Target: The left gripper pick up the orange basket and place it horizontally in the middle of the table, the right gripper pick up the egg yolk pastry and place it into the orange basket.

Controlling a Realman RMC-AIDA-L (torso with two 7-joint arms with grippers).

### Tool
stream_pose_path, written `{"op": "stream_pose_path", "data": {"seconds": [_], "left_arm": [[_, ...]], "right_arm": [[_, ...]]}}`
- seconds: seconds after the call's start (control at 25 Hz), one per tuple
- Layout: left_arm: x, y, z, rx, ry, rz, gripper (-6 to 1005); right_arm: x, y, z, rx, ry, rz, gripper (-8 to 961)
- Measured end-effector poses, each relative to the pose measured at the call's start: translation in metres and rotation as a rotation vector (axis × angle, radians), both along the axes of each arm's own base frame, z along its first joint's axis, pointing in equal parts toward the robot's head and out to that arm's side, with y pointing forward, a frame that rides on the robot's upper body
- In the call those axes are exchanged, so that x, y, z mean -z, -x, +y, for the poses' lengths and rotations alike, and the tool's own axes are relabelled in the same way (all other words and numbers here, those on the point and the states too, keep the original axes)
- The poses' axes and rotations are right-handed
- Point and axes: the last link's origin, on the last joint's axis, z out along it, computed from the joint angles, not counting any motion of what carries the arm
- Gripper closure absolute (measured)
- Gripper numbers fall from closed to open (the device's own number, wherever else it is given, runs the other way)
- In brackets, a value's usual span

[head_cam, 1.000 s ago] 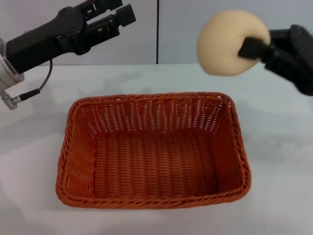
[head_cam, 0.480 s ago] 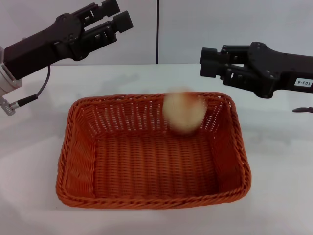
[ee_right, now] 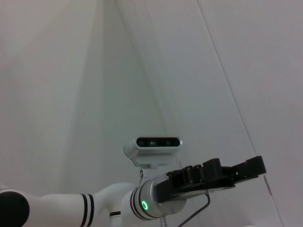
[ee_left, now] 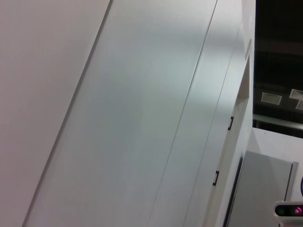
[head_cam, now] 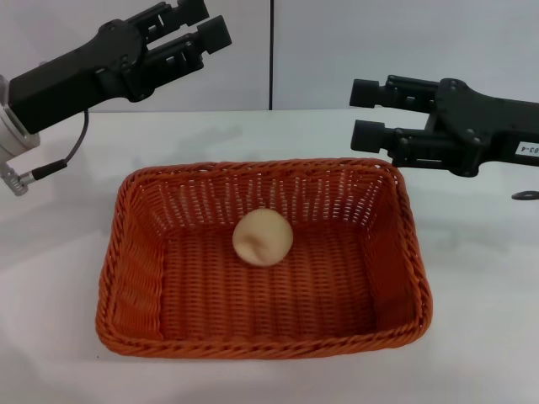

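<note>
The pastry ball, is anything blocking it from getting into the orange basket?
No, nothing visible blocks it. The egg yolk pastry already lies inside the orange basket, on its woven floor. The right pincer hangs open above the basket's far right corner, and the left pincer is raised at the far left, open too.

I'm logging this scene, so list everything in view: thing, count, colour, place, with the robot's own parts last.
orange basket: one, bright orange, lying flat mid-table.
egg yolk pastry: one, pale tan, on the basket's floor toward its far side.
table: one, white, under the basket.
wall panels: pale grey-white, behind the table.
small dark object: one, at the table's right edge; cannot identify.
left gripper: one, black, raised beyond the basket's far left corner, fingers apart, empty.
right gripper: one, black, raised above the basket's far right corner, fingers apart, empty.
left wrist camera: one, white, seen from the right wrist.
</note>
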Motion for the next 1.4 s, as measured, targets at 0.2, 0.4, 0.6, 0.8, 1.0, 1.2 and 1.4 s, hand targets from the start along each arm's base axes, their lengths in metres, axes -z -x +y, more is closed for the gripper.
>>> {"op": "stream_pose_path", "data": {"seconds": [0.2, 0.4, 0.6, 0.8, 1.0, 1.2, 1.4], "left_arm": [[0.0, 0.0, 0.001, -0.002, -0.002, 0.0, 285], [-0.004, 0.003, 0.001, -0.014, -0.032, -0.008, 285], [-0.01, 0.011, 0.001, -0.042, -0.114, -0.047, 285], [-0.014, 0.024, -0.004, -0.063, -0.269, -0.098, 285], [-0.021, 0.042, -0.014, -0.115, -0.514, -0.157, 285], [-0.023, 0.062, -0.023, -0.211, -0.689, -0.163, 285], [-0.025, 0.072, -0.03, -0.254, -0.775, -0.154, 285]], "right_arm": [[-0.006, -0.008, -0.004, 0.01, -0.038, 0.01, 234], [-0.021, -0.025, -0.009, 0.037, -0.163, 0.063, 208], [-0.035, -0.054, -0.029, 0.066, -0.414, 0.153, 208], [-0.04, -0.094, -0.052, 0.156, -0.775, 0.18, 208], [-0.05, -0.135, -0.075, 0.368, -1.103, 0.172, 208], [-0.058, -0.155, -0.09, 0.493, -1.286, 0.146, 208], [-0.067, -0.172, -0.103, 0.641, -1.408, 0.176, 208]]}}
